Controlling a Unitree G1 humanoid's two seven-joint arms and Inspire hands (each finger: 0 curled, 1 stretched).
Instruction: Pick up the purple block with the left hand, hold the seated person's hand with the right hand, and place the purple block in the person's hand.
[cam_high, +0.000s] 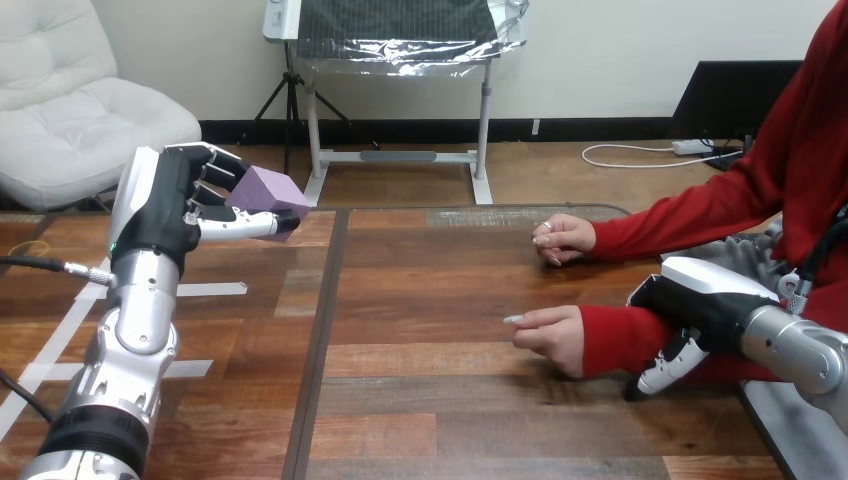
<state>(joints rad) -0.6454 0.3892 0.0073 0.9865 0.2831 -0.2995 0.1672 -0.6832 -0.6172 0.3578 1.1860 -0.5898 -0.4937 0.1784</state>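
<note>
The purple block (268, 192) is held up off the surface (430, 420), to the left of the dark seam (322, 340) that runs down the wood and just short of it. The left hand (165, 215) has it: the fingers (240, 226) are closed round the block from below and behind, with its sloping top face left bare. The silver left forearm rises from the bottom edge, well left of the seam, over strips of white tape (210, 290) stuck to the wood.

Right of the seam, the person's nearer hand (555, 335) rests loosely curled on the surface, one finger pointing back toward the seam. The person's farther hand (565, 238) lies beyond it, also right of the seam, closed in a loose fist. Farthest from the seam, the right hand (690, 305) sits on the red sleeve of the nearer arm, just behind the wrist, its thumb pointing down over the forearm on the near side
</note>
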